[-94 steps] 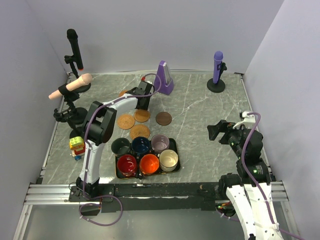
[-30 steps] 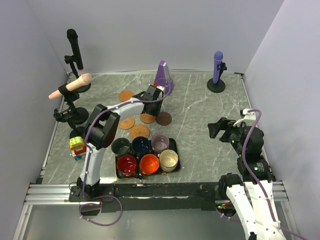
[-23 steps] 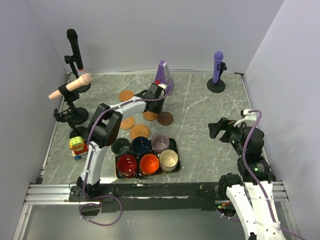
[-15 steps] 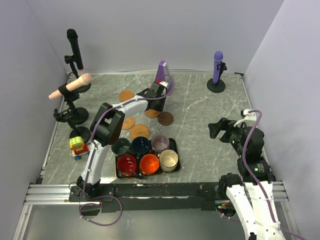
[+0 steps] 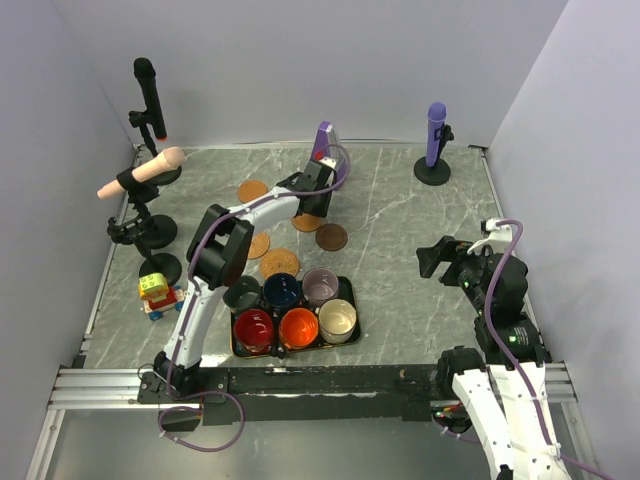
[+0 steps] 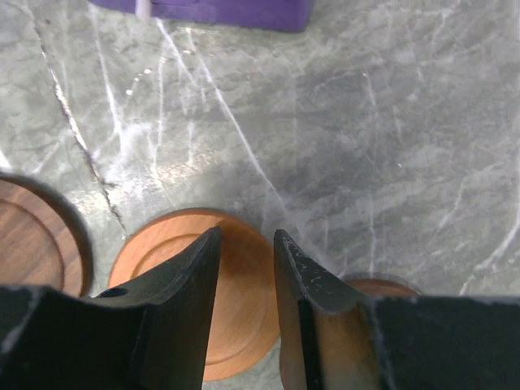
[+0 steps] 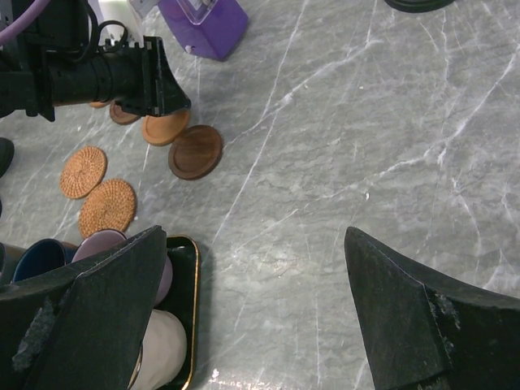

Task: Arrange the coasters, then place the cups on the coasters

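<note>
The left gripper [image 6: 246,236] is held narrow over a coaster [image 6: 244,305], probably to slide it into line. The right gripper [image 7: 252,234] is held wide and empty.

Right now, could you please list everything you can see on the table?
coasters: six, orange-brown to dark brown, table beyond the tray
cups: six, green-grey, navy, lilac, red, orange, cream, in the tray
tray: one, black, near centre
metronome: one, purple, far centre
microphones: three, black, peach, purple, left side and far right
toy: one, multicoloured, left of tray
left gripper: black, slightly open over an orange coaster
right gripper: black, wide open, right side
</note>
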`<state>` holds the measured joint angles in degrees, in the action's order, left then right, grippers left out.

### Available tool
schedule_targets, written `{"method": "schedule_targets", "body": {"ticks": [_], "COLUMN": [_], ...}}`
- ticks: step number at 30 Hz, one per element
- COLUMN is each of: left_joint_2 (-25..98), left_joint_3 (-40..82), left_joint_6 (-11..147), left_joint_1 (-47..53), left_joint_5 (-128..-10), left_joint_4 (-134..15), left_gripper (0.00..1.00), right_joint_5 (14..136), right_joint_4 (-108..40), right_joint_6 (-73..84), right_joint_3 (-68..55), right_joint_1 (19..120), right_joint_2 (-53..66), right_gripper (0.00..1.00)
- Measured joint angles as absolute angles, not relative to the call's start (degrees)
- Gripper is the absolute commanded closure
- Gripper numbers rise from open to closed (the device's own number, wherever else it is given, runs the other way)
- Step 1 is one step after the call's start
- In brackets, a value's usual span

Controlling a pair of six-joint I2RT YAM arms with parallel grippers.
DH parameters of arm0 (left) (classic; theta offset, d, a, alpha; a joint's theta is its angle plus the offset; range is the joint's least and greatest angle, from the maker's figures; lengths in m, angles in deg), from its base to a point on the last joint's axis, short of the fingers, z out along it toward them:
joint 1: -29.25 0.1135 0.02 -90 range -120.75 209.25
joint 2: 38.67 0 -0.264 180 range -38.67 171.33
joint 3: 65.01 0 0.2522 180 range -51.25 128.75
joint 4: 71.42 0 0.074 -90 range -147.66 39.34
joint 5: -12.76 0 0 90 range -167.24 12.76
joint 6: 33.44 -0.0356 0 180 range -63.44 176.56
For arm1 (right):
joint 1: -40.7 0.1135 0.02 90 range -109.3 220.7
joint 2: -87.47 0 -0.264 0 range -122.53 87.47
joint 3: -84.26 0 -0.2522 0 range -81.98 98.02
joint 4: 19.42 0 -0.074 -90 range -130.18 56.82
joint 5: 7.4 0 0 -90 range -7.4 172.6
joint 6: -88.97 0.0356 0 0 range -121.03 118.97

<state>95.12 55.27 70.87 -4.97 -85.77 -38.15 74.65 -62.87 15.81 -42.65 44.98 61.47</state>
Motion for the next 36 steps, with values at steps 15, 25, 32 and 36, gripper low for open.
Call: {"method": "schedule_targets", "body": {"ticks": [15, 25, 32, 36], "left_joint_2": [94.3, 91.2, 90.6, 90.6], "left_joint_3": [53.6, 47.9, 46.1, 46.0], "left_joint_6": [69.0, 63.1, 60.1, 58.9], "left_joint_1": [-4.6, -8.1, -9.9, -9.8], "left_joint_5": [-84.0, -87.8, -91.3, -93.5], "left_joint_4": [-40.7, -41.6, -43.3, -43.3], "left_gripper": [0.52, 0.47, 0.5, 0.53], "right_joint_5": [74.4, 74.3, 74.1, 74.1], "right_joint_4": [-62.9, -62.9, -62.9, -62.9], "right_joint_6": [15.8, 15.9, 15.8, 15.9], "right_joint_3": [-42.7, -42.7, -42.9, -42.9], "right_joint_1": [45.0, 45.0, 45.0, 45.0], "right_joint_2": [61.2, 61.3, 61.4, 61.4], "right_gripper": [0.04, 0.03, 0.03, 0.03]}}
